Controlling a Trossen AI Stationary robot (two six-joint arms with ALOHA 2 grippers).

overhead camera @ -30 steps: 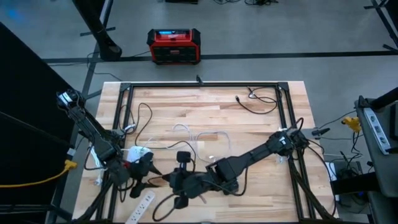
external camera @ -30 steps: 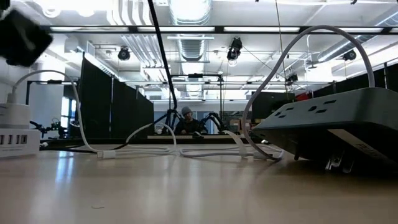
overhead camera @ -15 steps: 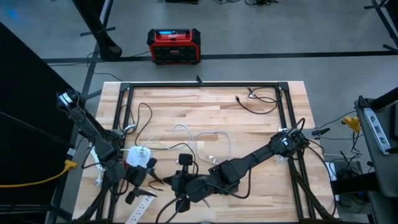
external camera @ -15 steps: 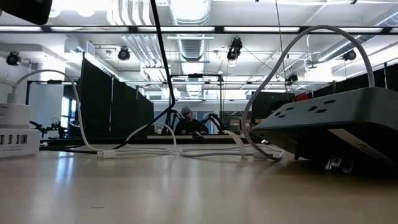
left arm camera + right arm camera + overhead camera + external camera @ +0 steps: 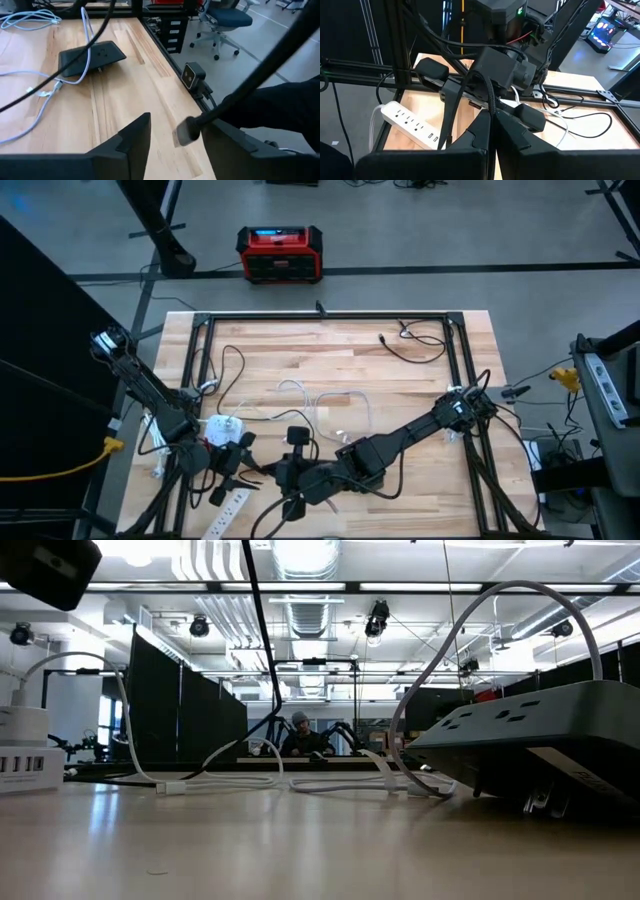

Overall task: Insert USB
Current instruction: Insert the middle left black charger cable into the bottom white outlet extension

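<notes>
Left wrist view alone shows the USB plug point(image 5: 186, 134) between spread left fingers point(image 5: 131, 137); right fingers point(image 5: 481, 131) clench its cable point(image 5: 487, 95).

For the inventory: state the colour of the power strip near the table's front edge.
White; the power strip shows best in the right wrist view.

The table point(image 5: 420, 395) is pale planked wood with a smooth, faintly satin finish, framed by matt black metal rails point(image 5: 330, 316). The white power strip point(image 5: 412, 125) looks like smooth plastic. The USB plug point(image 5: 185, 134) shows bare silvery metal on a black, rubbery cable point(image 5: 260, 70). Both grippers' fingers point(image 5: 132, 140) are matt black plastic.
</notes>
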